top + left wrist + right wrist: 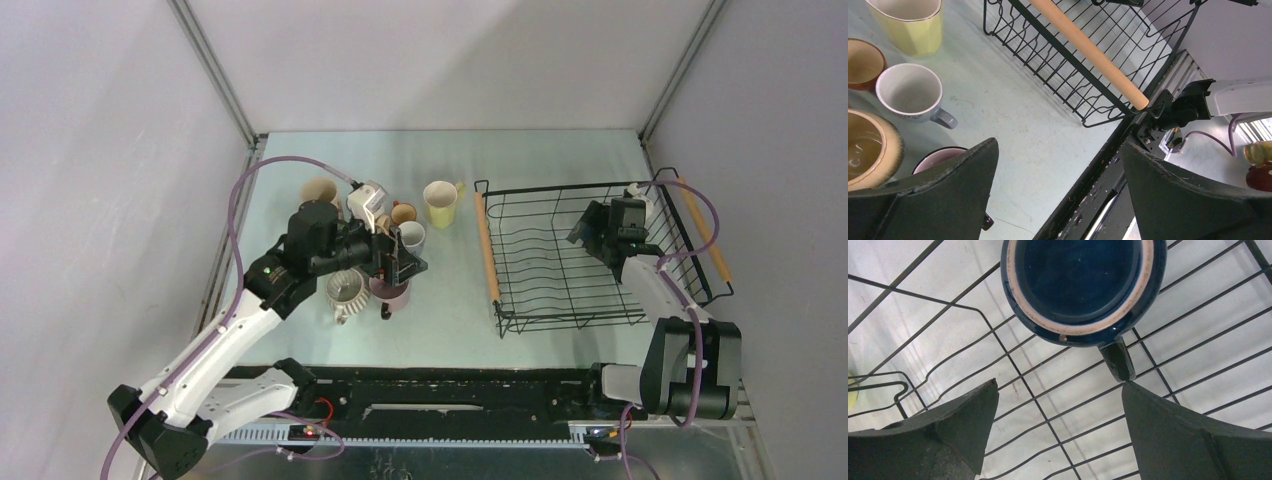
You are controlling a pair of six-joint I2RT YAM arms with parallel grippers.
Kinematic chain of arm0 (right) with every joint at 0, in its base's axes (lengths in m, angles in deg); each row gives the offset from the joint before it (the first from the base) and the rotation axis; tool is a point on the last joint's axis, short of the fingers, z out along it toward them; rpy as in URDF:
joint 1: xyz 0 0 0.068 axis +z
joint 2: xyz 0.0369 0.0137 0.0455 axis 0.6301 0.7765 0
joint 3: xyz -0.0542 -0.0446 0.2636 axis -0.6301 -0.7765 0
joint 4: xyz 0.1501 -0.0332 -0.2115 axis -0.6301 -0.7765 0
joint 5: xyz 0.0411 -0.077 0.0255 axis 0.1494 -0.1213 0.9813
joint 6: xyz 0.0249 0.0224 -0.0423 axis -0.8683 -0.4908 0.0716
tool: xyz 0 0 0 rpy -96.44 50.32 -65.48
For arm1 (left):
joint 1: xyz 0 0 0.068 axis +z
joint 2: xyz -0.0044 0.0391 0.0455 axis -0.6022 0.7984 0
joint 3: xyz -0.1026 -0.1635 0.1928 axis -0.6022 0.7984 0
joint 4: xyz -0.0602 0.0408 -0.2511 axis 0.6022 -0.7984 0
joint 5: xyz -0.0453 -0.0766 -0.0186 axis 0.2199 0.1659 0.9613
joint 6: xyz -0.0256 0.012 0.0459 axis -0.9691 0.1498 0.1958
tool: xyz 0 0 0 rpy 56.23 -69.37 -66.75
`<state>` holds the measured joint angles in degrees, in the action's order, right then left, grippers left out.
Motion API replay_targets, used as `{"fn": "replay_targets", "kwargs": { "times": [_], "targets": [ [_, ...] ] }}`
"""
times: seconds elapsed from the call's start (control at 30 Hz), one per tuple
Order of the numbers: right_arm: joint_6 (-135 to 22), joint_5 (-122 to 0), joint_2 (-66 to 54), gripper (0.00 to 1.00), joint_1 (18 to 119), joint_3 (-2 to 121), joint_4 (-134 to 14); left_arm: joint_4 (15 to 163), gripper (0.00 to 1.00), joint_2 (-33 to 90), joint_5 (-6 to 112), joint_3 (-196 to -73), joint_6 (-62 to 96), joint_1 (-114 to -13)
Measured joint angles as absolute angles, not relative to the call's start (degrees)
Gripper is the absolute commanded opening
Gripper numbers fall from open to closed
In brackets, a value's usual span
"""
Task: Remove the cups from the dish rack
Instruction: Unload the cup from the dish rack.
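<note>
The black wire dish rack (pixel 545 262) stands on the right of the table. My right gripper (pixel 585 232) hangs open inside it. In the right wrist view a dark blue cup (pixel 1083 285) lies on the rack's wires (pixel 1035 400) just ahead of the open right gripper (pixel 1059 385), its handle (pixel 1118 360) close to the right fingertip. Left of the rack stand several cups: pale yellow (pixel 440 203), tan (pixel 320 190), grey (pixel 411 236), cream ribbed (pixel 346 290), mauve (pixel 390 293). My left gripper (pixel 405 262) hovers open and empty above them, over bare table (pixel 1059 145).
The rack's wooden rod handle (pixel 1088 50) runs along its left side, with a second one (pixel 705 228) on the right. An orange-brown cup (pixel 863 62) stands beside the grey one (pixel 910 92). A black rail (pixel 450 395) lines the near edge, and grey walls close in the table.
</note>
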<state>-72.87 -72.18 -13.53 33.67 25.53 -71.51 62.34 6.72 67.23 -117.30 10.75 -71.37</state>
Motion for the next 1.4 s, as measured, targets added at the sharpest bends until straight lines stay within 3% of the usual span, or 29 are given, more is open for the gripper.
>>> {"fn": "replay_targets", "kwargs": {
  "times": [0.57, 1.13, 1.4],
  "targets": [
    [-70.56, -77.79, -8.28, 0.67, 34.68, 25.73, -71.75, 62.34, 1.0, 7.63, 67.6, -117.3, 10.72, -71.37],
    [-71.47, -82.58, -3.52, 0.54, 37.65, 29.31, -72.63, 62.34, 1.0, 8.6, 68.06, -117.3, 10.66, -71.37],
    [-71.58, -83.85, 0.26, 0.4, 37.58, 30.8, -72.69, 62.34, 1.0, 8.99, 68.23, -117.3, 10.64, -71.37]
  ]
}}
